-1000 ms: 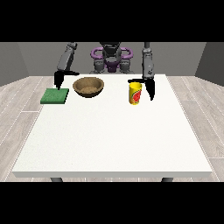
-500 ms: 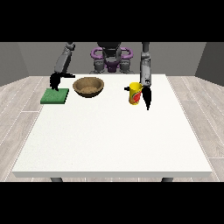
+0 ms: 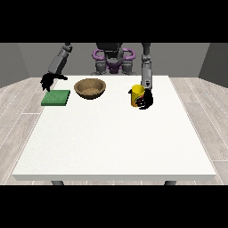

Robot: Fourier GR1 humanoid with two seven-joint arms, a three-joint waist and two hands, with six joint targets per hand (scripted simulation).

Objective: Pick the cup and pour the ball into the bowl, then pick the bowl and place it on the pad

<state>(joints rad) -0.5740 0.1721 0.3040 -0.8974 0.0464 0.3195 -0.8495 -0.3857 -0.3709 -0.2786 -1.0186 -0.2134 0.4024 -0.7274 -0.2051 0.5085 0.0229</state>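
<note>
The yellow cup (image 3: 137, 95) stands upright on the white counter (image 3: 116, 138), toward its far right side. The hand at the view's right (image 3: 145, 100) is against the cup's right side, its fingers curled round it. The brown bowl (image 3: 90, 87) sits well left of the cup, with the green pad (image 3: 56, 97) just beside it at the left. The hand at the view's left (image 3: 47, 82) hangs above the pad's far edge; whether its fingers are wide or narrow I cannot tell. No ball shows.
</note>
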